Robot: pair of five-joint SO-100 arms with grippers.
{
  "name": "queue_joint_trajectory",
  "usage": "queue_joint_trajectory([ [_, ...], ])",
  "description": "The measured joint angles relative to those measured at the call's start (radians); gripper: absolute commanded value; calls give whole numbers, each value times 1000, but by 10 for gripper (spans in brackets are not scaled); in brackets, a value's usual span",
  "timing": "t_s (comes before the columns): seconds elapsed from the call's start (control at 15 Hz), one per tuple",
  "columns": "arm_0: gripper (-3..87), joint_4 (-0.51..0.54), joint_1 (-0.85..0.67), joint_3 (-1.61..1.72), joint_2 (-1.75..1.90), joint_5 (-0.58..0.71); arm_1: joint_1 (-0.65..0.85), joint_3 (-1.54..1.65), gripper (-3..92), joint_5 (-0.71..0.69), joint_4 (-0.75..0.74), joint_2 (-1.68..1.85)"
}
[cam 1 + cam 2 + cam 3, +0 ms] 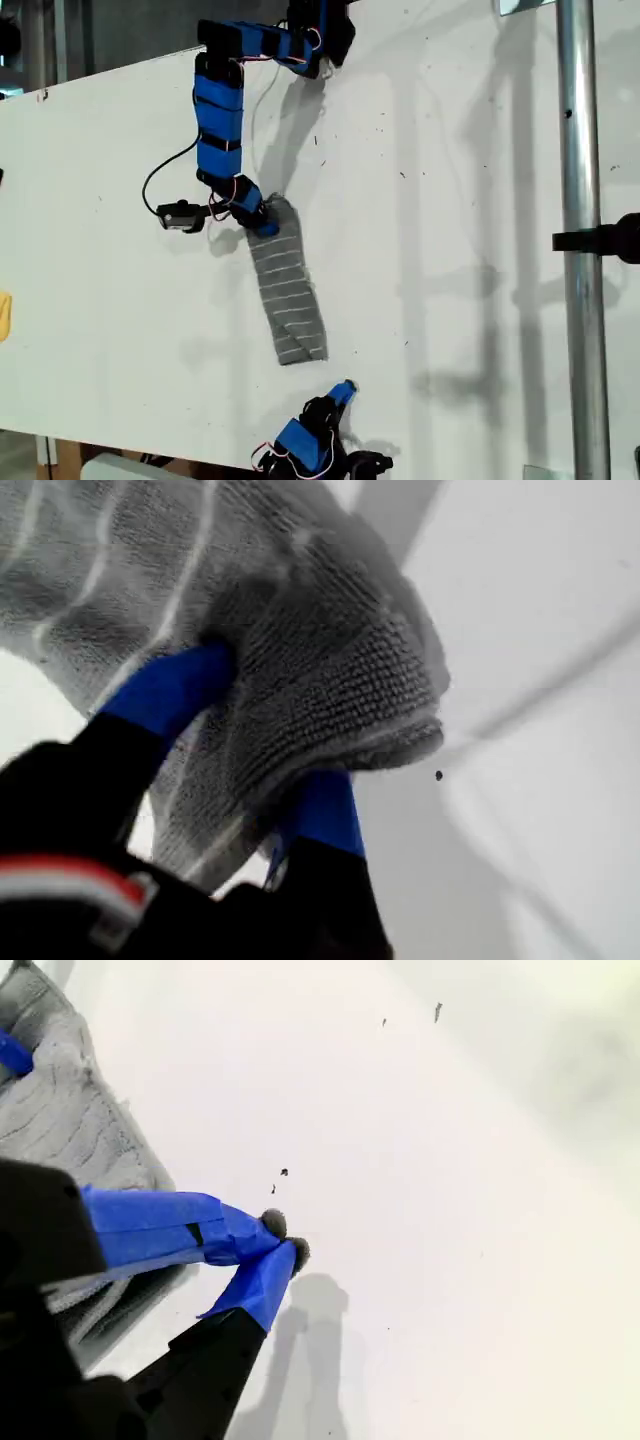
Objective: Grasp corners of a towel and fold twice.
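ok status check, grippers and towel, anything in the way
My first gripper shut on the towel end. My second gripper shut, empty, off the cloth. Nothing in the way.

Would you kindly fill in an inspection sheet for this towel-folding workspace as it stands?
Surface: white table, a few dark specks.
Job's things: the towel lies as a narrow folded strip, one end bunched.
Clutter: yellow object at the exterior view's left edge.
Grippers: my first gripper clamps the towel's bunched end; my second gripper is closed, empty, beside the towel.
Cables: black cable looping off the first arm.
Surroundings: metal pole.
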Motion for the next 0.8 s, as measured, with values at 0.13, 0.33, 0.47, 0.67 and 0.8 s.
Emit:
queue_joint_trajectory([
  [0.13, -27, 0, -11, 0, 0, 18, -17, -11, -2, 0, 74, -3],
  [0.33, -27, 0, -18, 0, 0, 29, -14, 150, -2, 94, 279, 173],
  [0.47, -27, 0, -21, 0, 0, 43, -25, 302, -2, 224, 531, 437],
  [0.67, -27, 0, -43, 0, 0, 75, -86, 318, -2, 380, 893, 881],
  [0.8, -27, 0, -43, 0, 0, 78, -132, 242, -2, 396, 913, 914],
])
